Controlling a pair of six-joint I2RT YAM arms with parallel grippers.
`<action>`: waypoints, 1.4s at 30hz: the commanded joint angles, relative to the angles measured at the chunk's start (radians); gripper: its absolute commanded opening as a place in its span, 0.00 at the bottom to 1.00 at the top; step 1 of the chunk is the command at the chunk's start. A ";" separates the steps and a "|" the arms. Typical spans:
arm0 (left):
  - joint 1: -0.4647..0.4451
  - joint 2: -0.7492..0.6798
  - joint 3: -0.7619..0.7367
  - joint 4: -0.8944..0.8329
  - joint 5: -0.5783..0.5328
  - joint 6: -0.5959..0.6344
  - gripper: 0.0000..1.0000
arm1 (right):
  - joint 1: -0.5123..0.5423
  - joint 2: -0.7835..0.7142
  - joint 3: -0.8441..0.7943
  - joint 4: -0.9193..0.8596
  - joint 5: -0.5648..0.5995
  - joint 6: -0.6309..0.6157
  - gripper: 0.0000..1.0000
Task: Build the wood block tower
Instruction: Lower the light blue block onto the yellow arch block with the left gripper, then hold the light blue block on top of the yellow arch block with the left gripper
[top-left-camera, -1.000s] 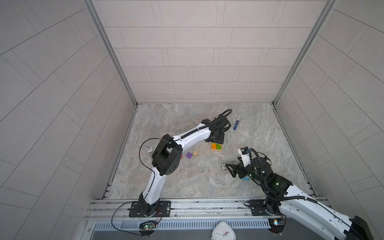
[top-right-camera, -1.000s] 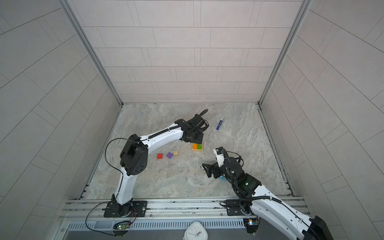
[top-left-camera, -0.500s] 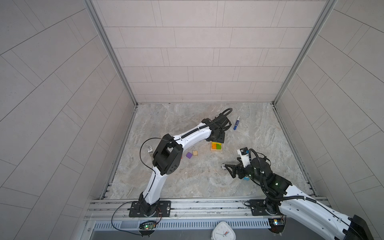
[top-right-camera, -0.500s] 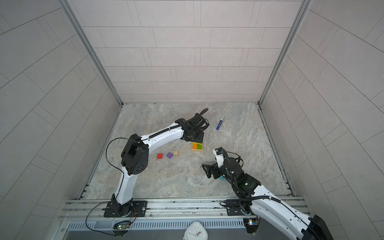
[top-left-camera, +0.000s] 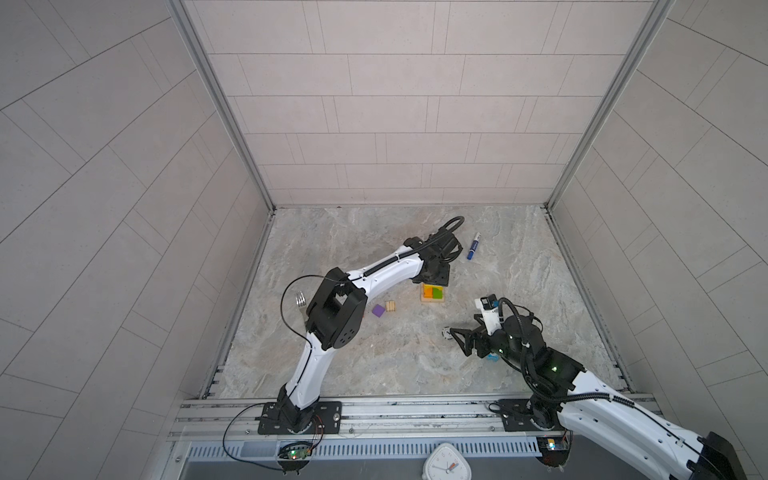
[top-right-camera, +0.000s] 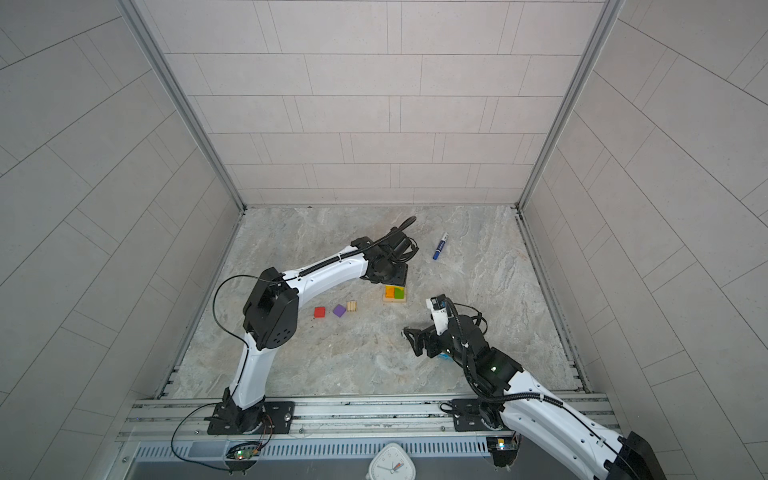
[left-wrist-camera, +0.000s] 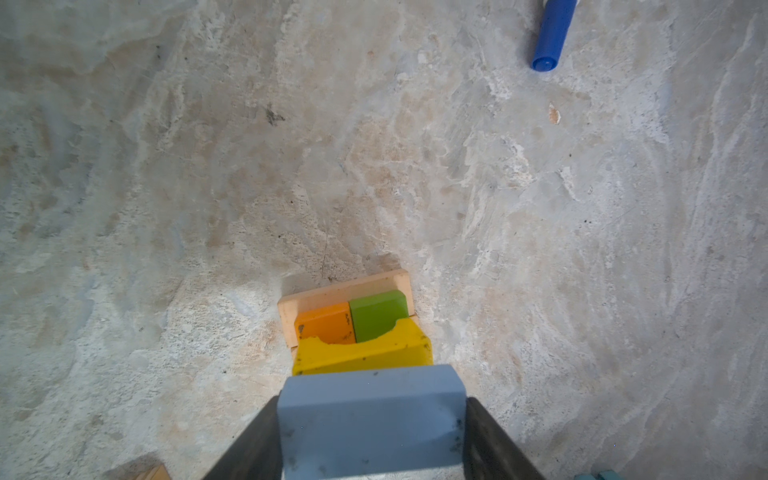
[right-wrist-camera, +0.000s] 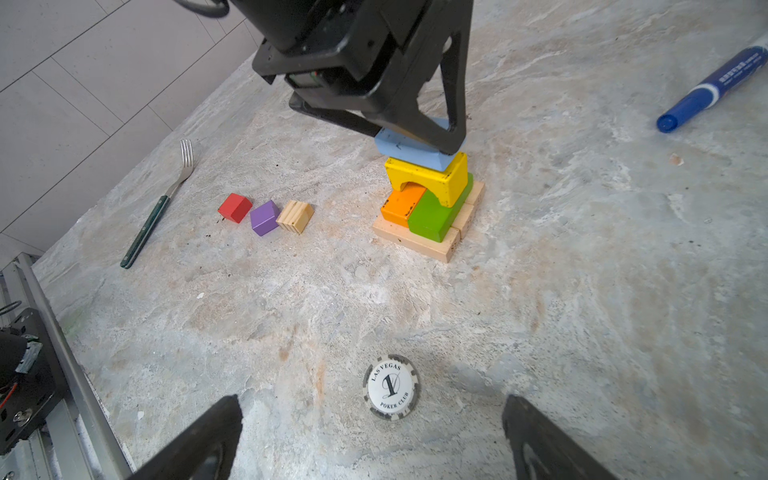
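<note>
A fork (right-wrist-camera: 158, 208) lies far left. Next comes a close row: red cube (right-wrist-camera: 235, 208), purple cube (right-wrist-camera: 264, 217), striped cube (right-wrist-camera: 295, 216), all well apart from the tower (right-wrist-camera: 432, 208). The tower stands mid-table. It has a tan base (right-wrist-camera: 415, 243) of flat bars, with an orange block (right-wrist-camera: 401, 205) and a green block (right-wrist-camera: 434, 218) side by side on it and a yellow arch (right-wrist-camera: 432, 176) across both. The left gripper (left-wrist-camera: 372, 432) is clamped on a pale blue block (right-wrist-camera: 409, 149), which touches the arch's top, skewed to it. A marker (right-wrist-camera: 715, 87) lies behind, to the right. Nearer the front, the right gripper (right-wrist-camera: 372, 415) hangs with its jaws spread wide and empty, a poker chip (right-wrist-camera: 390, 386) just ahead of it.
</note>
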 joint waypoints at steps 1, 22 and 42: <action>0.003 0.025 0.017 0.009 -0.015 -0.011 0.53 | 0.005 -0.009 -0.012 0.005 0.006 0.001 0.99; 0.003 0.030 0.000 0.022 -0.018 -0.020 0.55 | 0.005 -0.006 -0.013 0.003 0.012 0.005 0.99; 0.003 0.029 -0.001 0.022 -0.016 -0.021 0.62 | 0.005 -0.004 -0.012 0.003 0.014 0.005 0.99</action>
